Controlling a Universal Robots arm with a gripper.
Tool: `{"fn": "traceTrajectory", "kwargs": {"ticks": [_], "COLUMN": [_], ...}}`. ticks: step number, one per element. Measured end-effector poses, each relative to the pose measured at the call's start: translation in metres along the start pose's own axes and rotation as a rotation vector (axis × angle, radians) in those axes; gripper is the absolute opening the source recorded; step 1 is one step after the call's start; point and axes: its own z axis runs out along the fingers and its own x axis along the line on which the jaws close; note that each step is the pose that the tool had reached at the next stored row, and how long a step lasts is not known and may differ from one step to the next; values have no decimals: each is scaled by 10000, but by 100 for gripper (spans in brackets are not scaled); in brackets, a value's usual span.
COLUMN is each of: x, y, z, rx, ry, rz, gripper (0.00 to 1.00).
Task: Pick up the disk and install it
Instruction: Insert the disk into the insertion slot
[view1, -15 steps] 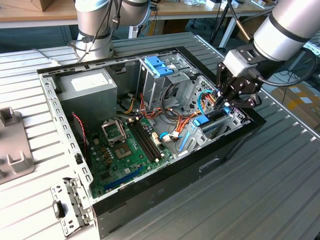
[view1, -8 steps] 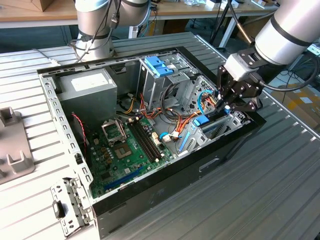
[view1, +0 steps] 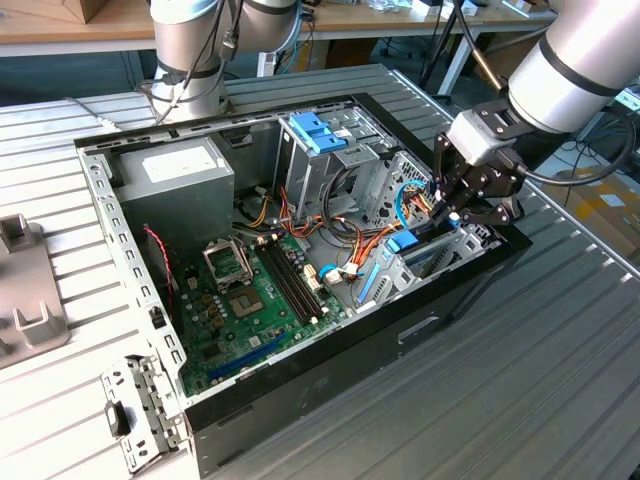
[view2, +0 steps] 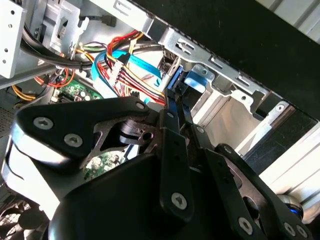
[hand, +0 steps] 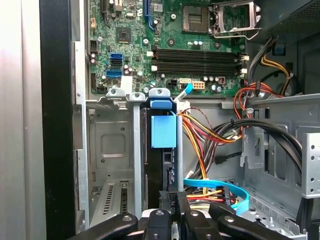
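The gripper (view1: 462, 205) is set low among obstacles at the case's (view1: 300, 385) corner on the exterior view's right. The disk (hand: 159, 150) is seen edge-on in a narrow slot of the grey metal cage (hand: 112, 145). Beside the slot, room is taken by a bundle of red, orange and yellow wires (hand: 210, 135) and a pale blue flat cable (hand: 220, 187). Open room is left above the motherboard (view1: 245, 300) at the case's middle. The far side is blocked by the power-supply box (view1: 175, 175) and the drive bay (view1: 320, 150).
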Motion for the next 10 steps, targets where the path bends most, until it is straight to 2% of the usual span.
{"fn": "traceTrajectory", "kwargs": {"ticks": [10], "x": [7], "y": [3], "z": [42], "rx": [0], "ry": [-1], "rz": [0], "gripper": [17]}}
